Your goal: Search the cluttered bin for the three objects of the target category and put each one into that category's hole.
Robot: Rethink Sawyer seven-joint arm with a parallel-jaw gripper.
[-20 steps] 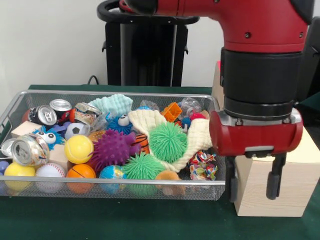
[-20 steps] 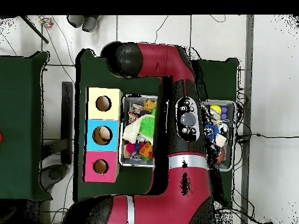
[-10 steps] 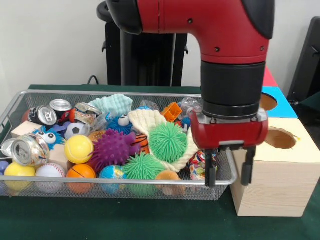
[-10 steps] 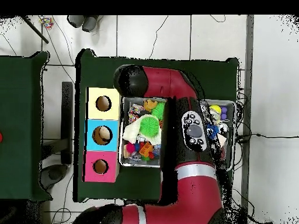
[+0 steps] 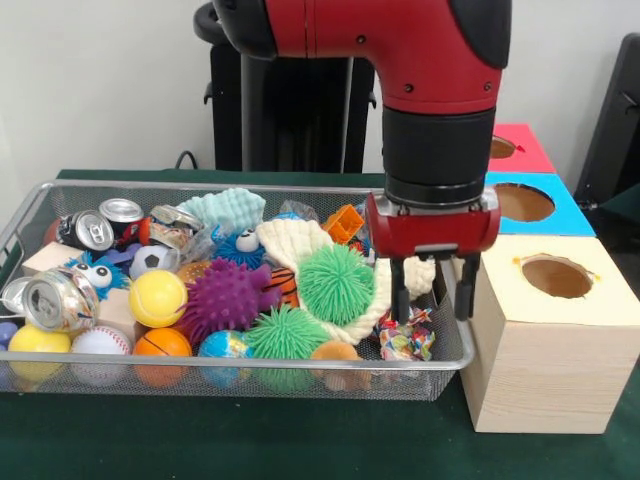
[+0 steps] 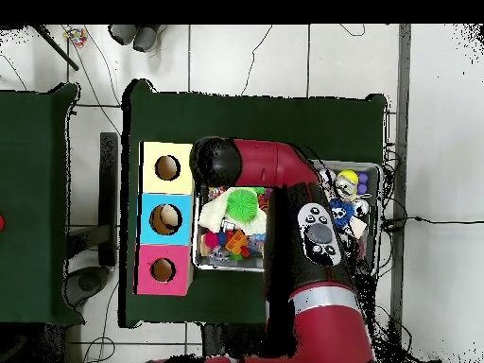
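A: Where is the end effector (image 5: 433,298) sitting?

B: It is hanging over the right end of the wire bin (image 5: 60,190), just inside the bin's edge next to the yellow-topped wooden box (image 5: 545,345). Its two black fingers (image 5: 399,290) are standing apart with nothing between them, so it is open and empty.

A: What is lying under it?

B: A small multicoloured crinkled toy (image 5: 405,335) is lying right below the fingertips, beside a cream knitted cloth (image 5: 300,240) that is draping under a green spiky ball (image 5: 336,283).

A: And the rest of the bin?

B: It is holding a purple spiky ball (image 5: 226,297), a yellow tennis ball (image 5: 157,297), a small basketball (image 5: 161,345), a baseball (image 5: 100,343), crushed cans (image 5: 60,300) on the left, and an orange plastic piece (image 5: 345,222) toward the back.

A: Where are the holes?

B: Three boxes are standing in a row on the green tabletop (image 5: 230,440): the yellow one nearest, then a blue box (image 5: 535,205), then a pink box (image 5: 515,148), each showing a round hole on top. In the overhead view the arm (image 6: 284,180) is covering much of the bin, and the yellow box's hole (image 6: 167,167) is showing clearly.
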